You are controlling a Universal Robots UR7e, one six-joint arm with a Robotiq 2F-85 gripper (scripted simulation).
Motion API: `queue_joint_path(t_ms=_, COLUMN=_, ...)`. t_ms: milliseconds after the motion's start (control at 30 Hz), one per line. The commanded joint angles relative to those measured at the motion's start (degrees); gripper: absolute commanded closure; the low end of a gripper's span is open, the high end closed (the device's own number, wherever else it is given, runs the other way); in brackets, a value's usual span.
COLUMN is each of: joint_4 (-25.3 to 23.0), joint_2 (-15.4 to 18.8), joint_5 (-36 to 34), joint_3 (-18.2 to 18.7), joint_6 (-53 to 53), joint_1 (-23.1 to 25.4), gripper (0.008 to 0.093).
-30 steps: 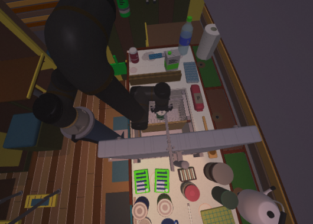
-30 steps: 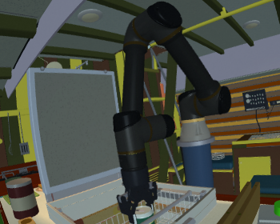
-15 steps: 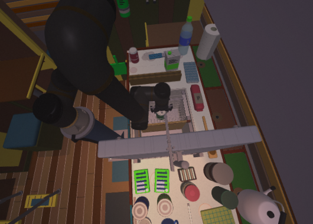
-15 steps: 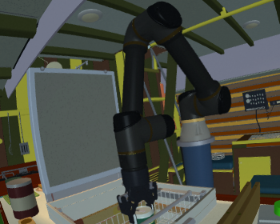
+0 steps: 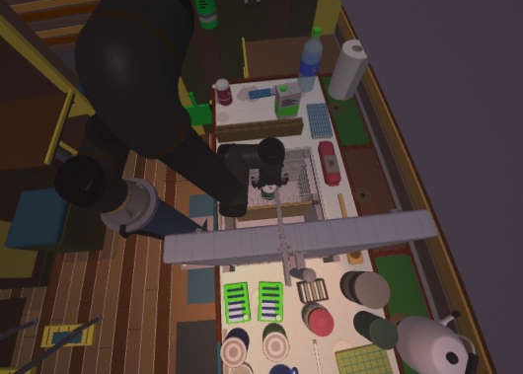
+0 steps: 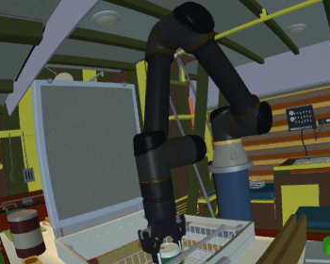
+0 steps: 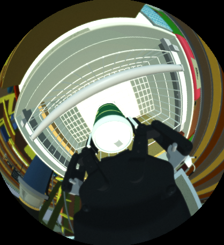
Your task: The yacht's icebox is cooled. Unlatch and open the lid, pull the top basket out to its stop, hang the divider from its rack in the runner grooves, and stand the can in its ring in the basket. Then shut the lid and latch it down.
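Observation:
The green can [image 7: 111, 130] with its white top stands upright inside the white wire basket [image 7: 101, 88] of the open icebox, just behind the basket's white handle bar [image 7: 107, 80]. My gripper [image 7: 111, 133] reaches straight down and its fingers clasp the can on either side near the top [image 6: 167, 250]. The icebox lid [image 6: 90, 155] stands raised, nearly upright, behind the arm. From the side camera the gripper [image 5: 269, 188] and can sit over the basket [image 5: 291, 178], and the can's foot is hidden.
A long grey plank-like lid edge [image 5: 301, 238] crosses the counter in front of the icebox. A red pouch [image 5: 329, 163], bottle [image 5: 310, 60], paper roll [image 5: 348, 69], jars [image 5: 320, 321] and a kettle [image 5: 434, 341] crowd the counter around it.

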Motion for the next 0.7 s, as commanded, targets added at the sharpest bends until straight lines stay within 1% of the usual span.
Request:
queue_joint_path(t_ms=0, joint_4=-0.1, joint_2=-0.1, joint_5=0.0, joint_3=0.0, joint_6=0.0, joint_1=0.0, gripper=0.0704)
queue_joint_path(t_ms=667, joint_4=-0.1, joint_2=-0.1, joint_5=0.0, joint_3=0.0, joint_6=0.0, joint_1=0.0, gripper=0.0304)
